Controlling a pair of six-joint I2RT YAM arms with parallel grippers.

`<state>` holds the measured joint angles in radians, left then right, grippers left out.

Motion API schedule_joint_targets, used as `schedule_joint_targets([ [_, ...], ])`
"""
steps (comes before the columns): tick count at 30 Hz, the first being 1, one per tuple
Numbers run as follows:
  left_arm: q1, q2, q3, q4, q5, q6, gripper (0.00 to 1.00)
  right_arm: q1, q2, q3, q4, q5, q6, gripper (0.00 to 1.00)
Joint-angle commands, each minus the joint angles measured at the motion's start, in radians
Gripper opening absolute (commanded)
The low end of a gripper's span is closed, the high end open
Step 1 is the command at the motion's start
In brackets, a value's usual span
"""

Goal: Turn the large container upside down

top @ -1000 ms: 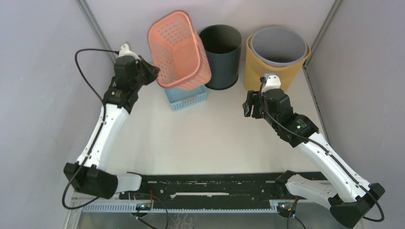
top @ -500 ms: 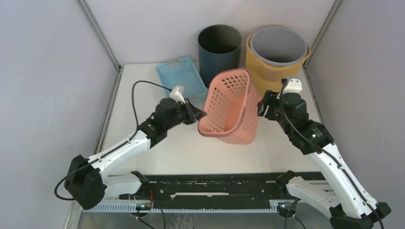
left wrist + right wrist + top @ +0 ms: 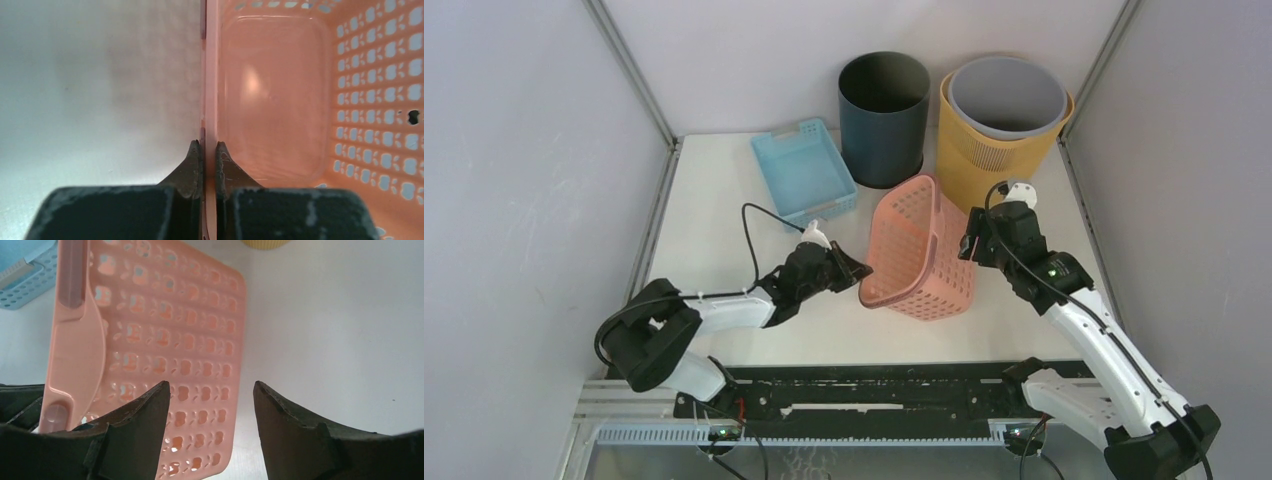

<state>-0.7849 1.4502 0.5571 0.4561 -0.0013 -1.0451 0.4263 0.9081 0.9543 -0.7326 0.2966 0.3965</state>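
Observation:
The large pink mesh basket is tipped on its side at the table's middle right, its opening facing my left gripper. My left gripper is shut on the basket's rim. In the left wrist view the rim runs between the fingertips, with the basket's inside ahead. My right gripper is open and empty beside the basket's right wall. In the right wrist view the mesh wall lies past the left fingertip, partly between the spread jaws.
A blue tray lies at the back left of the table and shows in the right wrist view. A dark round bin and a yellow bin with a grey liner stand at the back, close behind the basket.
My left arm has carried the basket from above the blue tray at the back left to the middle right and lowered it. My right gripper has stayed open beside it.

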Motion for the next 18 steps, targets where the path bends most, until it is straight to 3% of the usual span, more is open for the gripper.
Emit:
schedule_joint_targets([
  [1, 0.001, 0.004, 0.008, 0.067, -0.042, -0.014, 0.12, -0.009, -0.001, -0.007, 0.069, -0.024, 0.018, 0.71],
  [3, 0.001, -0.006, 0.043, -0.047, -0.055, 0.029, 0.29, -0.015, 0.003, -0.015, 0.076, -0.031, 0.015, 0.71],
  [5, 0.000, -0.021, 0.092, -0.230, -0.086, 0.086, 0.38, -0.022, 0.006, -0.024, 0.085, -0.040, 0.012, 0.71],
  [9, -0.001, -0.082, 0.144, -0.450, -0.179, 0.180, 0.45, -0.035, 0.015, -0.037, 0.103, -0.061, 0.009, 0.71],
  [18, -0.005, -0.242, 0.277, -0.726, -0.286, 0.298, 0.50, -0.046, 0.015, -0.048, 0.118, -0.094, -0.002, 0.71],
])
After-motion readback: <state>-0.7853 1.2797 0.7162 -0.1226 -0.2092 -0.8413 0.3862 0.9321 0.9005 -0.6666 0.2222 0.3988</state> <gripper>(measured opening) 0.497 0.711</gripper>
